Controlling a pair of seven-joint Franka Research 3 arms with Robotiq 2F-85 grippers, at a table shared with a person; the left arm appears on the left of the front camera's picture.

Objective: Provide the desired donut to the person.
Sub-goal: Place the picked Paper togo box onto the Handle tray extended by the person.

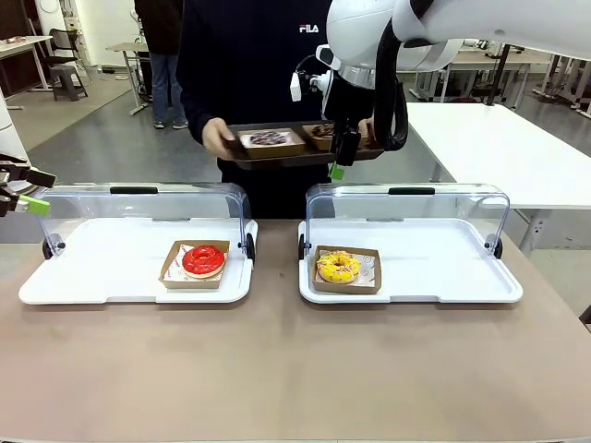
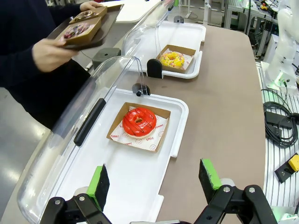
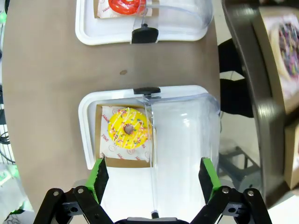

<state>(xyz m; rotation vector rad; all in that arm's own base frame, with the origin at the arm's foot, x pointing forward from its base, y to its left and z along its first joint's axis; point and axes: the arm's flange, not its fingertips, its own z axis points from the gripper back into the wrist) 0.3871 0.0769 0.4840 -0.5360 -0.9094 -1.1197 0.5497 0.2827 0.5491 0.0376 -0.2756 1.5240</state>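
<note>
A red-glazed donut (image 1: 203, 260) (image 2: 139, 121) lies in a cardboard box on the left white tray (image 1: 102, 277). A yellow sprinkled donut (image 1: 339, 267) (image 3: 127, 127) lies in its box on the right white tray (image 1: 443, 277). The person (image 1: 249, 65) stands at the far side holding a dark serving tray (image 1: 295, 159) with two boxed dark donuts (image 1: 268, 138). My right gripper (image 1: 340, 164) (image 3: 153, 177) hangs open high above the right tray, close in front of the person's tray. My left gripper (image 1: 32, 190) (image 2: 153, 179) is open and empty at the far left edge.
Both white trays have clear hinged lids (image 1: 148, 208) (image 1: 406, 212) standing open at their far sides. The brown table (image 1: 295, 369) is bare in front. Cables (image 2: 280, 126) lie beside the table. A white table (image 1: 499, 148) stands at the back right.
</note>
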